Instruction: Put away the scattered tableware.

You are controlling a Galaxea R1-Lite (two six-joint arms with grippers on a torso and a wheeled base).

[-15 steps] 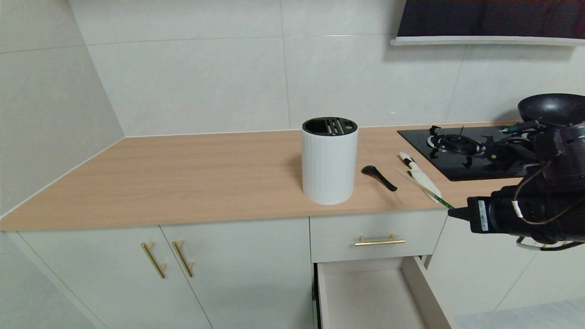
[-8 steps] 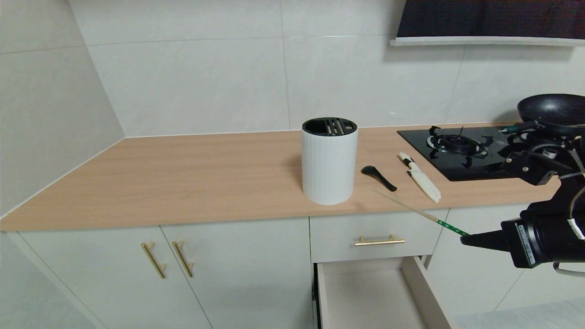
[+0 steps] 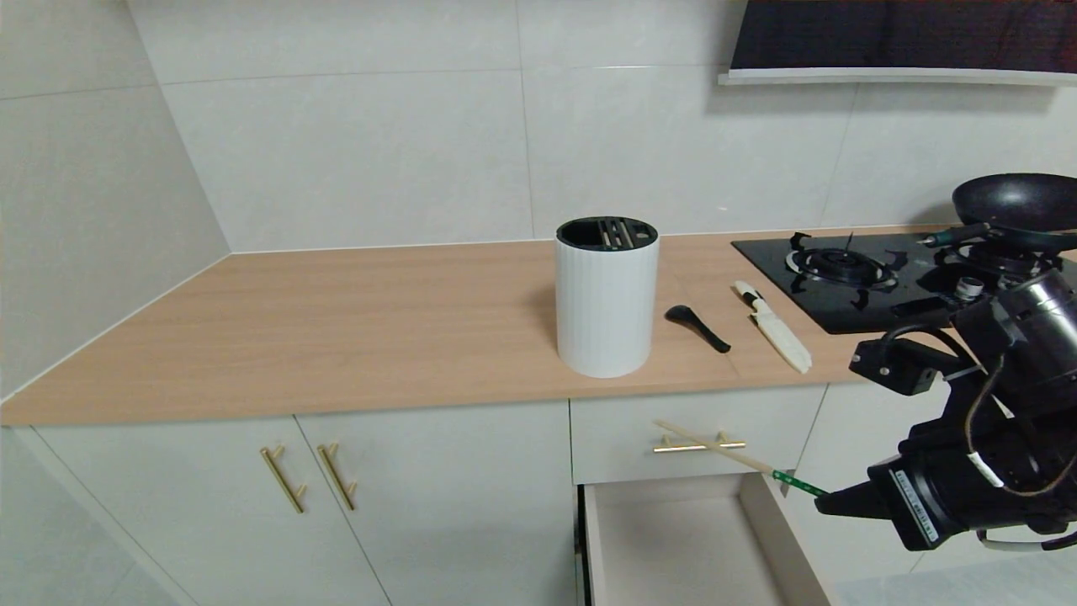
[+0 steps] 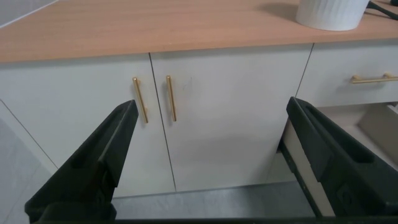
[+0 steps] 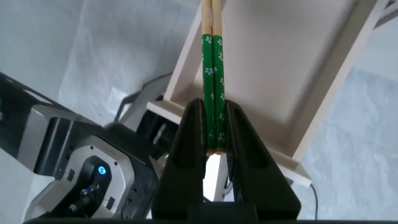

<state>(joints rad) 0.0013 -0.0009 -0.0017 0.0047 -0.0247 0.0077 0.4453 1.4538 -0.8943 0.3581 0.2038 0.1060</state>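
Note:
My right gripper (image 3: 829,503) is shut on a pair of chopsticks (image 3: 724,453) with green patterned ends, held low at the right, beside the open drawer (image 3: 761,522) under the counter. In the right wrist view the chopsticks (image 5: 211,68) stick out over the pale drawer (image 5: 280,81). On the wooden counter (image 3: 336,320) stand a white ribbed utensil holder (image 3: 606,295), a black spoon (image 3: 697,326) and a white knife (image 3: 774,330). My left gripper (image 4: 211,162) hangs open in front of the cabinet doors (image 4: 217,112), with nothing between its fingers.
A black gas hob (image 3: 850,278) with a dark pan (image 3: 1014,202) sits at the right end of the counter. A shut drawer with a gold handle (image 3: 698,443) lies above the open one. Cabinet doors with gold handles (image 3: 307,477) are to the left.
My right gripper has moved at about the same height to beside the open drawer, taking the chopsticks with it. Spoon, knife and holder have not moved.

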